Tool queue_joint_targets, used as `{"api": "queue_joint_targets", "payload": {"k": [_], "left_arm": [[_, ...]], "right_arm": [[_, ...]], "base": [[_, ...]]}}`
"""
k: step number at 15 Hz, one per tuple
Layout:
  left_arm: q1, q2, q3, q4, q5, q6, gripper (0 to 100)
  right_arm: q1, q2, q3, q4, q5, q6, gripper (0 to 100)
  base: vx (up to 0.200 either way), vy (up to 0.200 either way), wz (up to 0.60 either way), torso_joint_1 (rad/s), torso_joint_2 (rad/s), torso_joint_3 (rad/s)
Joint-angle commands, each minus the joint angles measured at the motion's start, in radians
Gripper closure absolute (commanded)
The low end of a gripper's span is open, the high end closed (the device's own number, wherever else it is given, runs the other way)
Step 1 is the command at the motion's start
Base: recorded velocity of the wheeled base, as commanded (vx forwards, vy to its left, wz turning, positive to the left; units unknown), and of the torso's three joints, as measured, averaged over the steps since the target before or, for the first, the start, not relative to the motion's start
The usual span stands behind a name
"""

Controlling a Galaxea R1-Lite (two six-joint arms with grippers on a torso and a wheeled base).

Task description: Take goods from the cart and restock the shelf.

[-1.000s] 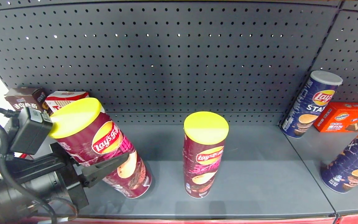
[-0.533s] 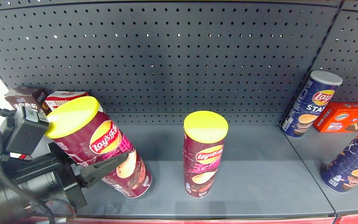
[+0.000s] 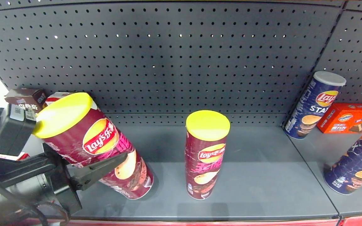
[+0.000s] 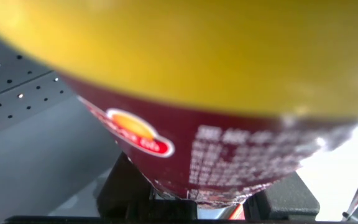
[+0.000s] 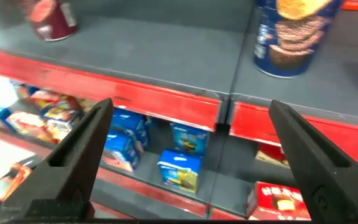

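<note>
Placing step: the left gripper (image 3: 115,157) clamps the tilted yellow-lidded chip can (image 3: 101,140) at 8 o'clock on the shelf (image 3: 262,175), base seemingly touching down, lid leaning toward 10 o'clock. Next, stand it upright, then release. The right gripper (image 5: 191,109) hangs spread open

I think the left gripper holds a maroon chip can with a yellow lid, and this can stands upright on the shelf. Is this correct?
Not quite. The left gripper does hold the maroon chip can with the yellow lid, but this can leans steeply toward the robot's left, as the head view shows. The other maroon can is the upright one.
</note>
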Motion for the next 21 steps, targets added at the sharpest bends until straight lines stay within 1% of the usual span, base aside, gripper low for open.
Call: {"api": "queue_joint_targets", "payload": {"k": [1,3,4,5,7,8,9,10,11,12,13,14,15,16,17,18,19,20,21], "left_arm": [[0.002,0.012,-0.005,0.000,-0.009,0.000,100],[-0.001,0.023,0.008,0.000,-0.017,0.000,100],[0.001,0.031,0.004,0.000,-0.035,0.000,100],[0.004,0.043,-0.009,0.000,-0.049,-0.002,100],[0.004,0.058,-0.036,0.000,-0.051,-0.002,100],[0.007,0.060,-0.067,0.003,-0.051,-0.049,100],[0.002,0.060,-0.071,0.005,-0.048,-0.074,100],[0.011,0.063,-0.085,0.019,-0.042,-0.094,100],[0.025,0.066,-0.104,0.048,-0.026,-0.094,100],[0.050,0.068,-0.134,0.094,-0.023,-0.092,100],[0.062,0.066,-0.167,0.172,-0.025,-0.084,100],[0.044,0.066,-0.199,0.252,-0.023,-0.061,100],[0.037,0.075,-0.234,0.307,-0.026,-0.029,100],[0.034,0.089,-0.260,0.335,-0.031,-0.014,100],[0.033,0.134,-0.314,0.358,-0.037,-0.002,100],[0.025,0.180,-0.340,0.352,-0.048,0.011,100],[0.028,0.232,-0.371,0.350,-0.049,0.063,100],[0.030,0.276,-0.414,0.359,-0.048,0.127,100],[0.030,0.302,-0.430,0.359,-0.048,0.155,100]], "right_arm": [[-0.020,0.002,0.000,0.001,0.001,0.001,0],[-0.014,0.002,0.001,-0.001,0.001,0.001,0],[-0.014,0.002,0.000,-0.001,0.001,-0.001,0],[-0.014,0.002,0.001,-0.001,0.001,-0.001,0],[-0.014,0.002,0.000,-0.001,0.001,-0.001,0],[-0.014,0.002,0.000,-0.001,0.001,-0.001,0],[-0.014,0.002,0.000,-0.001,0.001,-0.001,0],[-0.014,0.002,0.001,-0.001,0.001,-0.001,0],[-0.014,0.002,0.000,-0.001,0.001,-0.001,0],[-0.014,0.002,0.000,-0.001,0.001,-0.001,0],[-0.014,0.002,0.000,-0.001,0.001,-0.001,0],[-0.014,0.002,0.001,-0.001,0.001,-0.001,0],[-0.014,0.002,0.000,-0.001,0.001,-0.001,0],[-0.014,0.002,0.000,-0.001,0.001,-0.001,0],[-0.014,0.002,0.000,-0.001,0.001,-0.001,0],[-0.014,0.002,0.000,-0.001,0.001,-0.001,0],[-0.014,0.002,0.001,-0.001,0.001,-0.001,0],[-0.014,0.002,0.000,-0.001,0.001,-0.001,0],[-0.014,0.002,0.000,-0.001,0.001,-0.001,0]], "base": [[0.000,0.000,0.00,0.000,0.00,0.000],[0.000,0.000,0.00,0.000,0.00,0.000],[0.000,0.000,0.00,0.000,0.00,0.000],[0.000,0.000,0.00,0.000,0.00,0.000],[0.000,0.000,0.00,0.000,0.00,0.000],[0.000,0.000,0.00,0.000,0.00,0.000],[0.000,0.000,0.00,0.000,0.00,0.000],[0.000,0.000,0.00,0.000,0.00,0.000],[0.000,0.000,0.00,0.000,0.00,0.000],[0.000,0.000,0.00,0.000,0.00,0.000],[0.000,0.000,0.00,0.000,0.00,0.000],[0.000,0.000,0.00,0.000,0.00,0.000],[0.000,0.000,0.00,0.000,0.00,0.000],[0.000,0.000,0.00,0.000,0.00,0.000],[0.000,0.000,0.00,0.000,0.00,0.000],[0.000,0.000,0.00,0.000,0.00,0.000],[0.000,0.000,0.00,0.000,0.00,0.000],[0.000,0.000,0.00,0.000,0.00,0.000],[0.000,0.000,0.00,0.000,0.00,0.000]]}}
